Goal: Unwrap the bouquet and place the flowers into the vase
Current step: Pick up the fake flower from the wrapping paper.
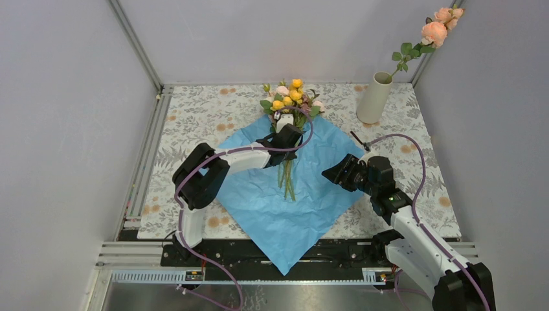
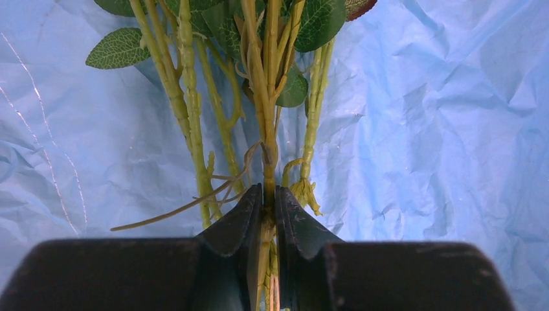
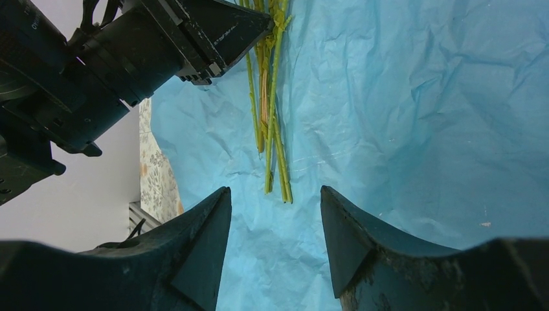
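Left gripper (image 2: 268, 192): clenched on the stems of the flowers (image 1: 289, 97), mid-table on the spread blue paper (image 1: 272, 207).
Right gripper (image 3: 273, 189): jaws apart, grasping nothing, over the paper's right side.
Lift: hold firm, raise stems clear before swinging.
Vase (image 1: 374, 98): far right corner of the table (image 1: 194, 110), several peach roses (image 1: 435, 31) inside.

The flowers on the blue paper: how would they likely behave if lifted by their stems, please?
Probably light: the stems are thin. Likely top-heavy, with heads and leaves at one end of the flowers, so they may droop. The stems look untied and the left arm's jaws pinch only the middle ones, so outer ones could stay on the blue paper.
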{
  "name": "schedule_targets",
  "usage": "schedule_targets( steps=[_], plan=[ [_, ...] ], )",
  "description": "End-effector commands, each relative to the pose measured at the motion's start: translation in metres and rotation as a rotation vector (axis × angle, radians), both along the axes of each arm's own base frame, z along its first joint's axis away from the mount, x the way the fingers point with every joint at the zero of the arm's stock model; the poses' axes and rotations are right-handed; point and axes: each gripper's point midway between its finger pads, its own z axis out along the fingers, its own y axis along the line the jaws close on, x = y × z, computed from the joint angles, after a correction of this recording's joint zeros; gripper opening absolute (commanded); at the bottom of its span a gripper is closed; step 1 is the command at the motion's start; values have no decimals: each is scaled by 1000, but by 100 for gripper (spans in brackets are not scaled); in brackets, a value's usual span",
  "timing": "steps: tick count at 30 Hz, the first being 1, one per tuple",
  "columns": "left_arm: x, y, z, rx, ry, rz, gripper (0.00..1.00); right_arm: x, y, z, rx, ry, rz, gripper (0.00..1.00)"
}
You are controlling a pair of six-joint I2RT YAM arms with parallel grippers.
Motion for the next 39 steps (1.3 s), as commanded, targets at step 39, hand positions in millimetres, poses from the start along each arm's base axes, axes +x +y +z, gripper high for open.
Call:
schedule_targets(
  steps=[39],
  plan=[
    [14, 19, 151, -316, -281, 14, 0, -6, 3, 7, 9, -8, 27, 59]
  ],
)
